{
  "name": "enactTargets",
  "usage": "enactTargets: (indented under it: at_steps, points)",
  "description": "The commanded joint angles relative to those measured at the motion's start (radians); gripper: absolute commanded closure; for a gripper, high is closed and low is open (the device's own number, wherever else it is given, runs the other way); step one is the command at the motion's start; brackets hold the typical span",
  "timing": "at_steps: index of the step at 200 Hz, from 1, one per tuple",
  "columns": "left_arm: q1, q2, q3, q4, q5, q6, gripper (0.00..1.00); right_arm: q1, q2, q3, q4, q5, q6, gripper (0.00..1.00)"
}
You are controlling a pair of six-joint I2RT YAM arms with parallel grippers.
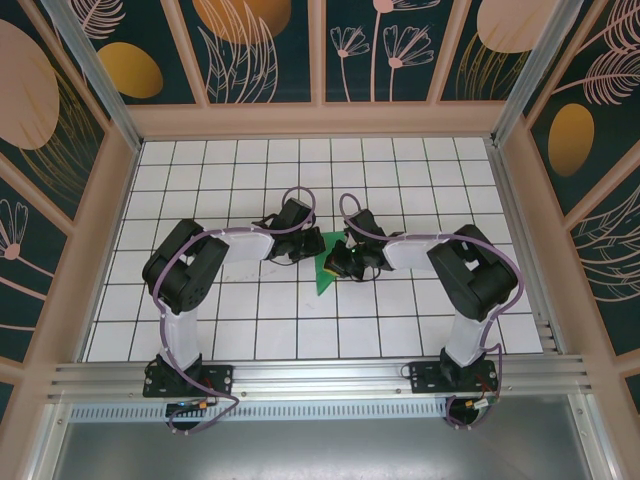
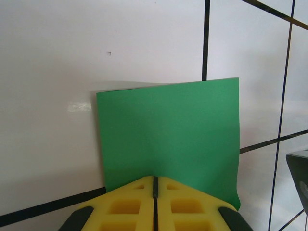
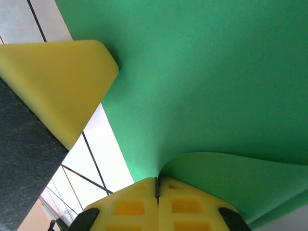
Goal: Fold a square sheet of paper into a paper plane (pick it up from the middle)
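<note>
The square sheet of paper (image 1: 325,273) is green and shows as a small wedge between the two arms in the top external view. My left gripper (image 1: 308,247) meets it from the left, my right gripper (image 1: 338,262) from the right. In the left wrist view the sheet (image 2: 168,130) spreads out from the shut yellow jaws of the left gripper (image 2: 155,179), which pinch its near edge. In the right wrist view the right gripper (image 3: 157,180) is shut on a curled flap of the paper (image 3: 202,72). A yellow finger (image 3: 57,77) of the left gripper touches the sheet's left edge.
The white tabletop (image 1: 260,180) with black grid lines is walled by a wooden frame (image 1: 320,120) at the back and sides. A metal rail (image 1: 320,375) carrying both arm bases runs along the near edge. A dark part of the right arm (image 2: 299,168) shows beside the sheet.
</note>
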Motion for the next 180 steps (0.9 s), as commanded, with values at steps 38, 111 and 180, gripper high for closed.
enactTargets:
  at_steps: [38, 111, 180]
  points:
    - [-0.007, 0.034, 0.014, -0.021, 0.019, 0.018, 0.90, -0.004, -0.042, -0.026, -0.050, 0.016, -0.020, 0.93]
    - [-0.006, 0.031, 0.015, -0.022, 0.022, 0.014, 0.89, -0.004, -0.015, -0.015, -0.046, 0.023, -0.019, 0.93]
    - [-0.006, -0.016, 0.040, -0.046, 0.000, -0.003, 0.86, -0.004, 0.008, -0.021, -0.074, 0.046, -0.022, 0.81]
